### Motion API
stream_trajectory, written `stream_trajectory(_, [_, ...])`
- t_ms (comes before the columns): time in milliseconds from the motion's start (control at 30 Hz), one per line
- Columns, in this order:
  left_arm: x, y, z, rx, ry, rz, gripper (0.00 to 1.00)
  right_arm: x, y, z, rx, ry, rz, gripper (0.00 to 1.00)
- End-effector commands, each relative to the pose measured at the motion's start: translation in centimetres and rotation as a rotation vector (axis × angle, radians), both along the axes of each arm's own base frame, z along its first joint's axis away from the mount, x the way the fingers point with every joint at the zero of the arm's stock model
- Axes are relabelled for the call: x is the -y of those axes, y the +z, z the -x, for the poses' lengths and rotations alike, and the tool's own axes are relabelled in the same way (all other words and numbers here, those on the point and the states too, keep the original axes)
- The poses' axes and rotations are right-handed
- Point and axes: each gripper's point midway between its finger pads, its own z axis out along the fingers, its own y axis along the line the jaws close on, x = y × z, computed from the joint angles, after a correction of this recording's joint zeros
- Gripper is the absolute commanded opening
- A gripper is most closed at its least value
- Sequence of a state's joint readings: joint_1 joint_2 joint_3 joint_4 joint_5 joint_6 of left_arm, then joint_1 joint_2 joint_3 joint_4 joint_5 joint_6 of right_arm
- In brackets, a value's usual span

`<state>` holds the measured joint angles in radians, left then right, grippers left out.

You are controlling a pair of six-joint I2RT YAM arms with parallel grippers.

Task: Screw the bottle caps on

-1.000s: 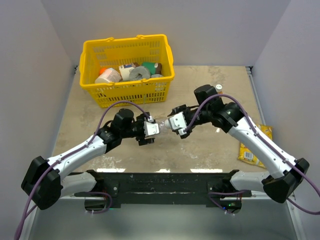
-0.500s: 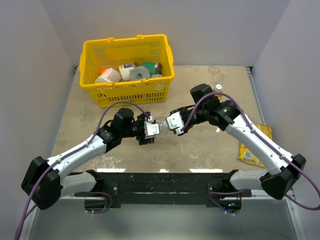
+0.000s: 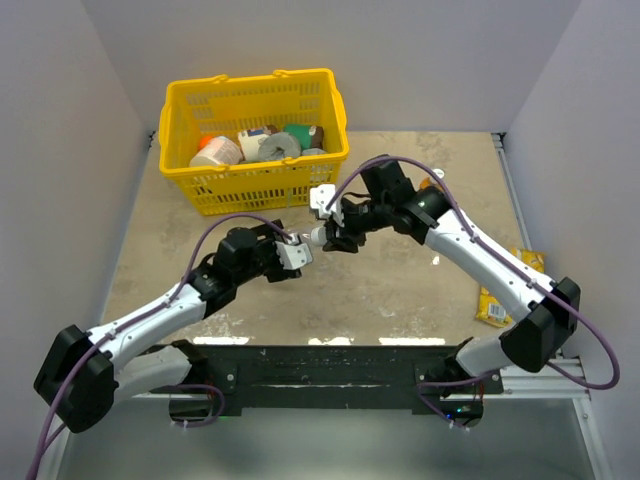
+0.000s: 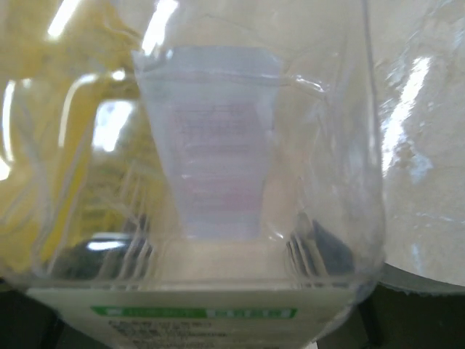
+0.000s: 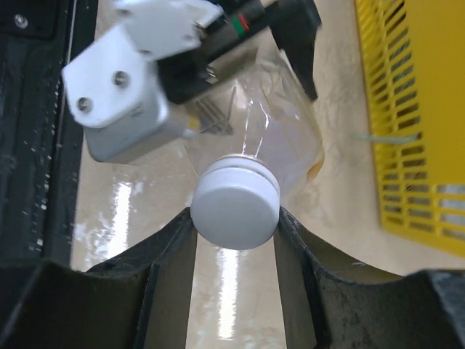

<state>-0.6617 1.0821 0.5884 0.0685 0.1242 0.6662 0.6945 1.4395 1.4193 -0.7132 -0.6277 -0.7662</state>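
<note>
My left gripper (image 3: 291, 253) is shut on the clear ribbed bottle (image 3: 308, 241) and holds it off the table with its neck pointing to the right and back. The bottle fills the left wrist view (image 4: 218, 145), with a green-striped label along the bottom. My right gripper (image 3: 328, 233) is at the bottle's mouth. In the right wrist view, my right gripper (image 5: 236, 222) has its dark fingers (image 5: 168, 251) shut on a white cap (image 5: 236, 205) seated on the neck of the clear bottle (image 5: 280, 123). The small orange bottle is mostly hidden behind my right arm.
A yellow basket (image 3: 255, 185) holding several packaged items stands at the back left, close behind both grippers; it also shows in the right wrist view (image 5: 418, 131). A yellow snack packet (image 3: 497, 303) lies at the right edge under my right arm. Grey walls enclose the table.
My right arm swung left and back towards the basket and its wrist turned. My left gripper followed, tilting the bottle's neck further back. My left grip stayed shut, and my right gripper closed on the cap.
</note>
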Motion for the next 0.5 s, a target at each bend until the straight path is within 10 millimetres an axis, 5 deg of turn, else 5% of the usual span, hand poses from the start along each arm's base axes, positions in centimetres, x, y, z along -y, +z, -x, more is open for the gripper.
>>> stream_trajectory(0, [-0.1, 9.8, -2.3, 0.361, 0.080, 0.164, 0.00, 0.4, -3.5, 0.1, -0.330, -0.256, 0.075, 0.00])
stream_trajectory(467, [-1.6, 8.8, -2.7, 0.394, 0.155, 0.120, 0.00, -0.2, -3.0, -1.8, -0.598, -0.421, -0.019, 0.00])
